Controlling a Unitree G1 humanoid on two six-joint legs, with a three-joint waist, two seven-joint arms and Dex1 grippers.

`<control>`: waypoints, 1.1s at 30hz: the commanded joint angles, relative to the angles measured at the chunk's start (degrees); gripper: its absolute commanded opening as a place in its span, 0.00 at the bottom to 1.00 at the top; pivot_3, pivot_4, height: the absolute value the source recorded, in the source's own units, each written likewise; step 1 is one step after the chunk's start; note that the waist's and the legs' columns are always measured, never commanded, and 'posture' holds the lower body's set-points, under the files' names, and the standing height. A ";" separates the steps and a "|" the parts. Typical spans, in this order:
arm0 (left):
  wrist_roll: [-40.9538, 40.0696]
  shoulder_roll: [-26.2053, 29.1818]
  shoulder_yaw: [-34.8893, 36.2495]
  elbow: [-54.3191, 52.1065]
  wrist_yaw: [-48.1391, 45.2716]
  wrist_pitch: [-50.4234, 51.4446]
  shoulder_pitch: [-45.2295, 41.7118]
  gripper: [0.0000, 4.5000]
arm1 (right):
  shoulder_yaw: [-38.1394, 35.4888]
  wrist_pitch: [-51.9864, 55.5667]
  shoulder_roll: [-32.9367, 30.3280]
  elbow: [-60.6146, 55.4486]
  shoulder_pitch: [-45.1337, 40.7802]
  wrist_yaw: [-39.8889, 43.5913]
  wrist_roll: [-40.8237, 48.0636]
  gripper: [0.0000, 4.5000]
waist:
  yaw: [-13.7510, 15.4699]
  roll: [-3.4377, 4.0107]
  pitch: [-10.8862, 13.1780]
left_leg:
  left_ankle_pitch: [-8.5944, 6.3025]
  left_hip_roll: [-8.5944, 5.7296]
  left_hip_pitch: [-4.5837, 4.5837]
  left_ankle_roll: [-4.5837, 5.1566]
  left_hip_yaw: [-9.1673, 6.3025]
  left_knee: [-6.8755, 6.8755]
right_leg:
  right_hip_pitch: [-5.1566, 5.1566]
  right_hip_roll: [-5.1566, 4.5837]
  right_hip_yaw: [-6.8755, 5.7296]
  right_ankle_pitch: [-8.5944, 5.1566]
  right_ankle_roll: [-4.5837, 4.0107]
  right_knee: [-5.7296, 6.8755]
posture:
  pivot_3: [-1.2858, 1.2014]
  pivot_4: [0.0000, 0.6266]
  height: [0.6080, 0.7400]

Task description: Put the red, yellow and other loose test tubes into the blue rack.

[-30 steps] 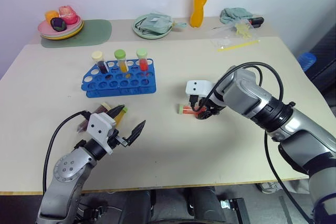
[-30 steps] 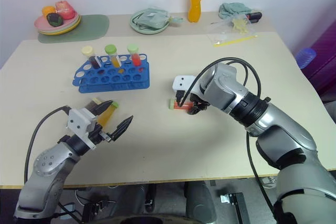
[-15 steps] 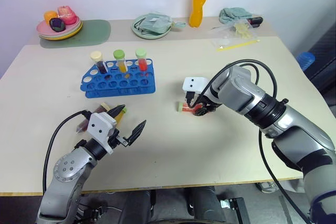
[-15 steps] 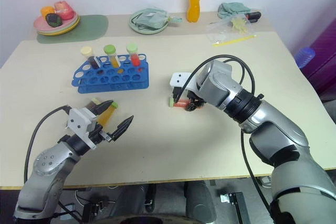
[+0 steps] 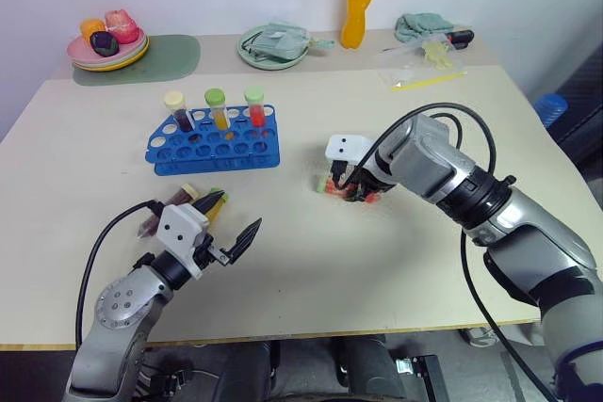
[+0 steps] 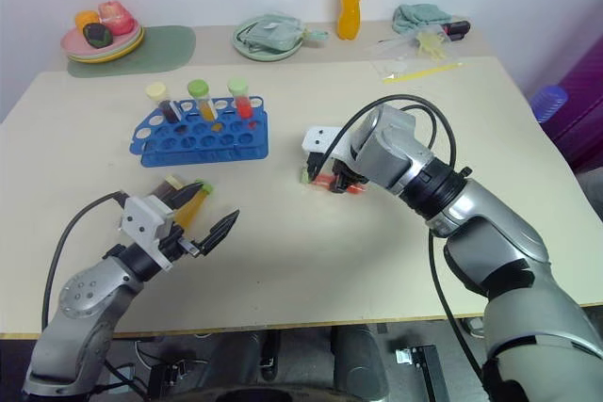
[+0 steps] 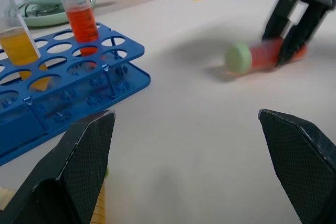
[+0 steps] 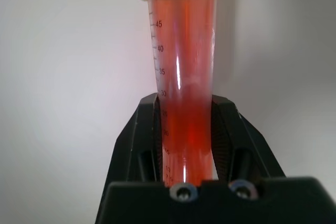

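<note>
Right gripper (image 8: 185, 124), fingers clamped on the red test tube (image 8: 184, 72) mid-table, cap out to one side of the fingers (long axis crosswise to them). Blue rack (image 5: 213, 143) lies toward the table's (image 5: 396, 261) left rear. Left gripper (image 5: 231, 223) hovers spread wide near the front-left edge, beside two loose tubes (image 5: 193, 202).

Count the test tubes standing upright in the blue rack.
3, all in the back row of the blue rack: a cream-capped dark tube on the left, a green-capped yellow-orange tube in the middle, a green-capped red tube on the right.
</note>
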 commanded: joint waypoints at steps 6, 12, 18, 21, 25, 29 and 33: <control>-0.60 -0.51 4.97 0.65 2.11 -3.12 -0.14 1.00 | -34.53 -17.94 29.88 2.84 4.71 -31.61 17.17 0.17 | 0.45 -0.06 -0.05 | 0.07 0.08 0.02 -0.12 -0.09 -0.12 | -0.06 0.21 -0.02 0.01 0.00 0.12 | 0.52 0.24 0.92; -1.20 -0.34 8.01 2.91 3.04 -3.67 -2.88 1.00 | -35.01 -42.27 40.40 18.01 6.27 -41.11 15.50 0.17 | 0.12 -0.06 -0.05 | 0.06 -0.11 0.02 -0.10 -0.07 -0.02 | -0.01 0.11 -0.03 0.02 0.01 0.10 | 0.52 0.24 0.92; -1.82 -0.05 10.14 1.91 3.72 -2.89 -2.78 1.00 | -32.74 -55.44 42.71 31.70 5.38 -44.28 14.15 0.17 | -0.37 -0.03 -0.04 | 0.07 -0.02 0.02 -0.11 -0.06 -0.05 | -0.05 0.21 -0.04 0.02 0.01 0.14 | 0.52 0.24 0.92; -2.00 0.14 10.47 0.42 4.42 -1.83 -2.38 1.00 | -31.48 -58.61 42.98 36.18 5.14 -44.34 13.32 0.17 | -1.04 -0.03 -0.03 | 0.07 0.00 0.02 -0.11 -0.06 -0.07 | -0.05 0.24 -0.03 0.02 0.01 0.14 | 0.52 0.24 0.92; -1.91 0.09 9.93 -1.60 5.48 0.02 -2.37 1.00 | -30.30 -61.96 43.34 40.07 4.20 -43.56 13.16 0.17 | -1.37 -0.03 -0.03 | 0.07 0.00 0.02 -0.11 -0.07 -0.09 | -0.05 0.23 -0.03 0.02 0.01 0.15 | 0.52 0.24 0.92; -2.03 0.15 9.76 -2.70 6.13 1.61 -2.87 1.00 | -28.59 -64.44 43.73 42.44 3.71 -43.58 12.13 0.17 | -1.49 -0.03 -0.03 | 0.07 0.01 0.03 -0.11 -0.08 -0.09 | -0.05 0.23 -0.03 0.02 0.01 0.16 | 0.52 0.24 0.92; -2.26 0.21 9.92 -2.99 6.08 2.16 -2.89 1.00 | -28.11 -65.98 44.23 45.51 2.55 -44.26 11.66 0.17 | -1.47 -0.03 -0.04 | 0.08 0.01 0.04 -0.12 -0.09 -0.09 | -0.05 0.23 -0.03 0.02 0.01 0.16 | 0.52 0.24 0.92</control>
